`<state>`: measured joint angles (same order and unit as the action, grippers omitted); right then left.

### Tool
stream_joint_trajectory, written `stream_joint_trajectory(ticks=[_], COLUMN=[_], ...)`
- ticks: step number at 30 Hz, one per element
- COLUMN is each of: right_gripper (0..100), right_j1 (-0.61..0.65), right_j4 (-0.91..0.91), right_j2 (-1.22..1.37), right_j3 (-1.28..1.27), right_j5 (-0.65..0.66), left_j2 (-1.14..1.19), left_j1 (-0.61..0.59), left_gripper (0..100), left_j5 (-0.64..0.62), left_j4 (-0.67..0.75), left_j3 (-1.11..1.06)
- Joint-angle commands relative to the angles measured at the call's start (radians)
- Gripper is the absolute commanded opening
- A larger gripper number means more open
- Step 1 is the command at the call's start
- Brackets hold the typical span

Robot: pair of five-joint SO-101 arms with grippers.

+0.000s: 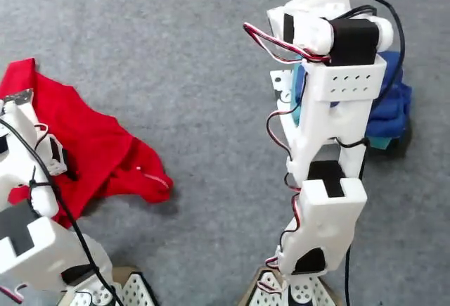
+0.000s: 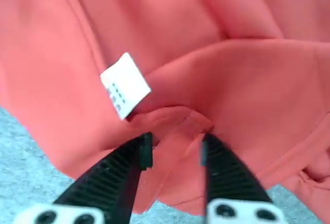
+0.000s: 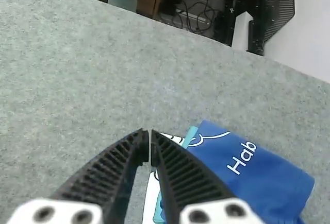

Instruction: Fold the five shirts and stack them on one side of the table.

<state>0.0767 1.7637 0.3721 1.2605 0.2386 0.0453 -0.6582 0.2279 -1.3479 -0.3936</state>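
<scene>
A red shirt [image 1: 91, 144] lies crumpled on the left of the grey table, its white label [image 2: 124, 85] showing near the collar. My left gripper [image 2: 172, 149] is low over this shirt and open, its black fingers [image 2: 136, 157] standing on either side of a fold of the collar hem. On the right of the table sits a stack of folded shirts [image 1: 390, 105], with a blue one with white print [image 3: 247, 177] on top and teal and white layers under it. My right gripper [image 3: 149, 141] is shut and empty, held above the table beside the stack.
The right arm [image 1: 330, 144] rises tall in front of the stack and hides part of it. Bare grey table surface [image 1: 204, 74] runs between the red shirt and the stack. Furniture and cables stand beyond the table's far edge [image 3: 206, 33].
</scene>
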Motion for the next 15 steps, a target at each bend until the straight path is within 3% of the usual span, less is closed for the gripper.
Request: stream_joint_trajectory(ticks=[1, 12, 15], right_gripper=[1.5, 1.5, 1.5], right_j1=[0.003, 0.003, 0.003], right_j4=[0.002, 0.002, 0.002], right_j2=[-0.008, -0.008, -0.007], right_j3=[-0.002, -0.002, -0.002], right_j5=[-0.002, -0.002, -0.002], left_j2=[-0.003, 0.003, 0.006], left_j1=[-0.01, -0.001, 0.01], left_gripper=[8, 7, 13], left_j5=[-0.003, -0.006, -0.057], left_j4=[0.008, -0.104, -0.107], left_j3=[0.019, 0.097, 0.09])
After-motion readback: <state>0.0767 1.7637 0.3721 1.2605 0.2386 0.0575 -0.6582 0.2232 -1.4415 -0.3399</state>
